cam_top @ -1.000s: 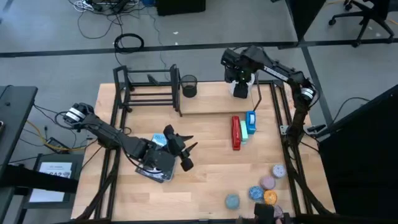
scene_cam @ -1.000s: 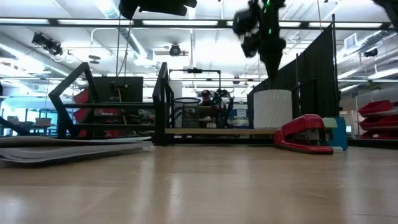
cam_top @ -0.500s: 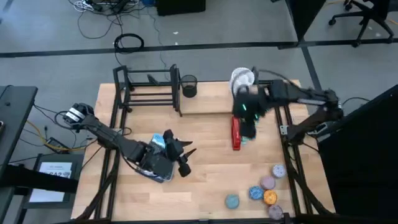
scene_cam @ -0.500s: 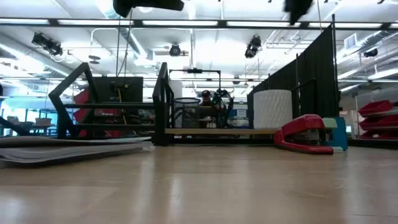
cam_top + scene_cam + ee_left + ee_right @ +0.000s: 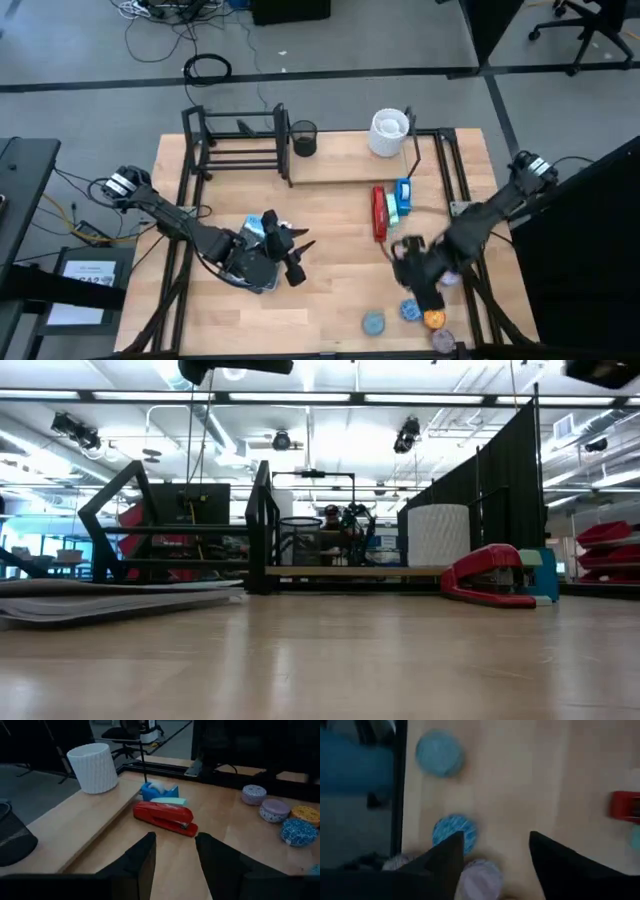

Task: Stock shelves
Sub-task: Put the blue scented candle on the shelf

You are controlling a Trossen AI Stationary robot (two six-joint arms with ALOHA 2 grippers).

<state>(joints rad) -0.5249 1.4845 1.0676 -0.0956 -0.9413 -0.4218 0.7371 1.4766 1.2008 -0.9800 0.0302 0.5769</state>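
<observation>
Hovering over round tins (image 5: 432,295), right gripper (image 5: 412,277) fingers apparently spread, left gripper (image 5: 297,252) fingers parted

The right gripper (image 5: 412,268) was a dark smear over the round tins (image 5: 408,310), hiding some of them. Magazines (image 5: 250,262) lay mostly hidden under the left gripper (image 5: 296,255).

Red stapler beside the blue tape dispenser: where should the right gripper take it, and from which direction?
My call: grip the red stapler across its narrow width near mid-length, coming straight down. It lies flat on the table, long and slim. The blue tape dispenser crowds one flank toward its far end, so stay toward the near half. The right gripper hovers open nearby.
</observation>
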